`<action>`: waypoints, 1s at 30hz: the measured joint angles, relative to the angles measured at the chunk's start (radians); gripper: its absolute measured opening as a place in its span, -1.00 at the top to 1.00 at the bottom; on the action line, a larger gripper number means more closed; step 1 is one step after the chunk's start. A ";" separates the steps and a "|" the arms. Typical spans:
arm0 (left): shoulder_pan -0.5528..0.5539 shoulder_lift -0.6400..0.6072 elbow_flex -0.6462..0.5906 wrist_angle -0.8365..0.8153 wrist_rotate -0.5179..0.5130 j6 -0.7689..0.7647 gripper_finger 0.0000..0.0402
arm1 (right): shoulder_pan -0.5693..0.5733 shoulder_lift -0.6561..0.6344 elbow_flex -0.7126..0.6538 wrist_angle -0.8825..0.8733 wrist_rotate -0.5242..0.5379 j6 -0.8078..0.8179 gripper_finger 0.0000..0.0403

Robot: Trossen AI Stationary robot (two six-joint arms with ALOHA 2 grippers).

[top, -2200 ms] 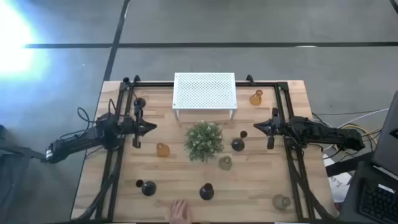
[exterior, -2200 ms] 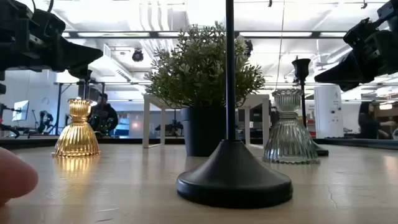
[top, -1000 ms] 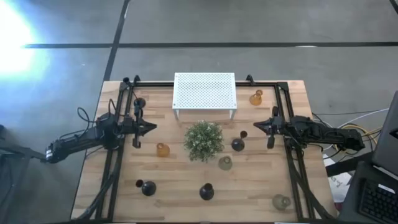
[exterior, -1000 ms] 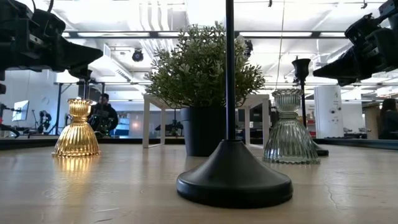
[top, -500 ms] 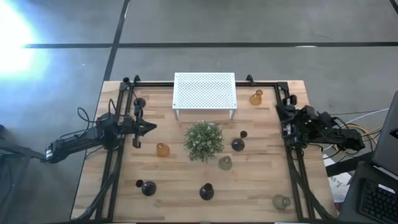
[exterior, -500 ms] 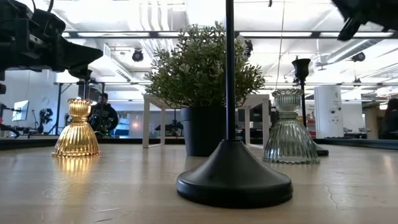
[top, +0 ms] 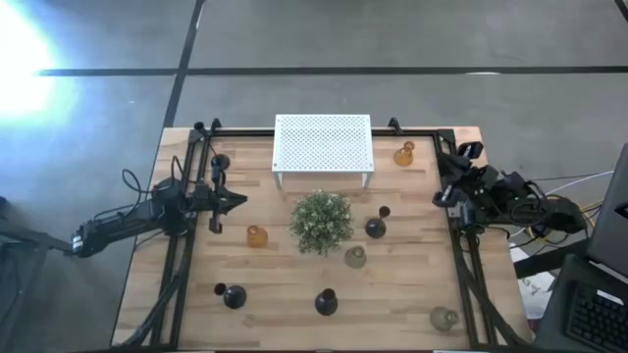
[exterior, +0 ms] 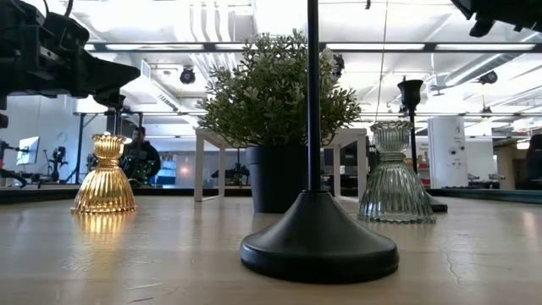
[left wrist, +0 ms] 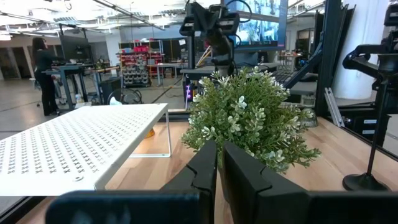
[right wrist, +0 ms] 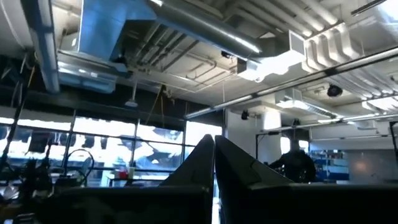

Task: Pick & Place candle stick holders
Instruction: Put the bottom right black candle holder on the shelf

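A: On the pale wooden table [top: 294,294], we count small glass candle stick holders scattered round a bushy green potted plant [top: 322,221]: an amber ribbed one [top: 257,235] just left of it, another amber one [top: 404,153] at the far right beside the white perforated metal stand [top: 323,143], a clear-grey ribbed one [top: 355,256] near the plant's front right, and black ones along the near edge.

B: And our arms? The left tool [top: 238,200] hangs above the table's left side, aimed at the plant, fingers pressed together with only a sliver between, gripping nothing. The right tool [top: 447,165] sits raised at the table's right edge; its wrist view looks up at ceiling ducts, fingers closed, empty.

A: We judge no pick has begun. To do it well, we should open the fingers wide first, come down from above and close on a narrow neck, not the flared bulb.

B: Every holder stands upright, long axis vertical, mouth up. The tall thin black stem on its round base [exterior: 314,229] nearest the low camera rises straight out of view.

A: So a level, side-on pinch across the neck suits them. We think the far amber holder is the right arm's closest choice; glass may slip, so the fingers should close slowly.
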 joint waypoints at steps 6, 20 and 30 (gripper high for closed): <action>0.000 0.000 0.000 0.000 0.000 0.000 0.85 | 0.000 0.114 0.088 -0.009 0.015 -0.009 0.96; 0.000 0.000 0.000 0.000 0.000 0.000 0.85 | 0.001 0.340 0.544 -0.704 0.103 0.069 0.96; 0.000 0.000 0.000 0.000 0.000 0.000 0.85 | 0.000 0.367 0.557 -0.697 -0.008 0.164 0.96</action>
